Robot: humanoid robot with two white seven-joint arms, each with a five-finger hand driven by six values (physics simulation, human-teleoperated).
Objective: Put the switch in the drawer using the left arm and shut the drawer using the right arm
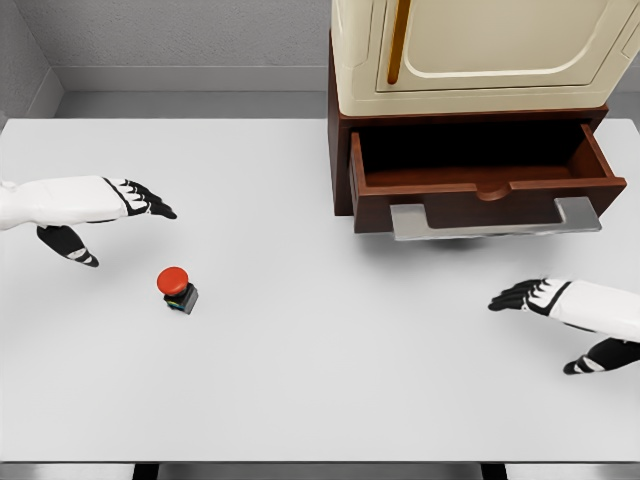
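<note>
- Desk (300, 380): white, flat surface that carries every item shown.
- Switch (176, 287): red domed button on a small dark base, standing on the desk at left of centre; nothing touches it. No lettering can be read on it.
- Left hand (120, 205): enters from the left edge, above and to the left of the switch, apart from it. Its fingers (150, 200) are extended and loosely spread, the thumb hanging below; they hold nothing.
- Right hand (565, 310): enters from the right edge, below the drawer front and clear of it. Its fingers (515, 297) are likewise extended, holding nothing.
- Drawer (480, 180): dark brown, pulled open, interior showing no contents; a grey bar handle (495, 220) spans its front.
- Cabinet (480, 50): cream upper door with an orange vertical handle (399, 40), above the drawer. No brand or label is legible.
</note>
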